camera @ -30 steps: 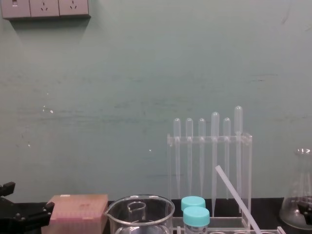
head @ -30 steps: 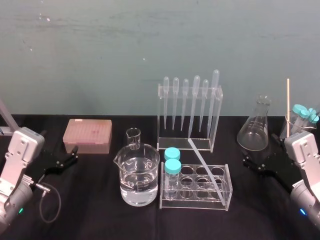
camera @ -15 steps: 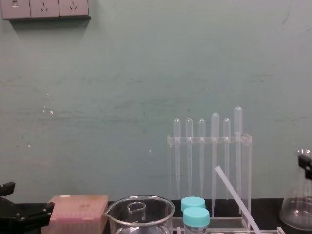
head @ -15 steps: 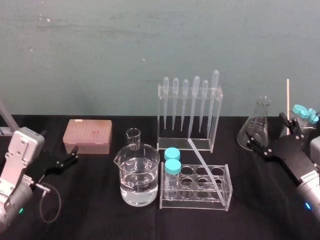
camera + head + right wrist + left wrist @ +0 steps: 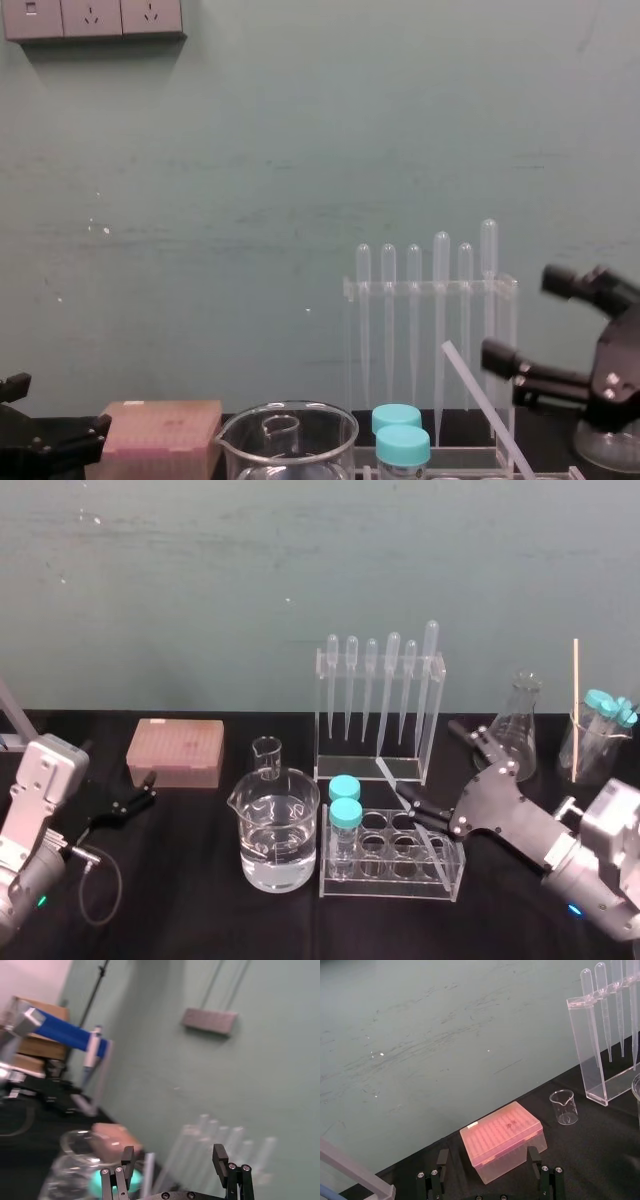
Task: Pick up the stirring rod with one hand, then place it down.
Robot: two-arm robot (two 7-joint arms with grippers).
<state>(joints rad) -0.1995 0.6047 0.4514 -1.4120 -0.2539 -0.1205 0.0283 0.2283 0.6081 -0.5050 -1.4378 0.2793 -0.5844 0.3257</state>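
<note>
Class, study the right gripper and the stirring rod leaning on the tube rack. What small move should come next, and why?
Probably ease the right gripper a little farther in, so the stirring rod lies between its fingers. Its jaws stand open close beside the rod, which leans, not yet gripped, across the tube rack. The left gripper rests far left.

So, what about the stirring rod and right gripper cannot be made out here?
Stirring rod lower end: chest view, cut off by the bottom edge.
Whether the open right gripper touches it: head view, one finger overlaps the rod.
Pipettes: right wrist view, blurred.
</note>
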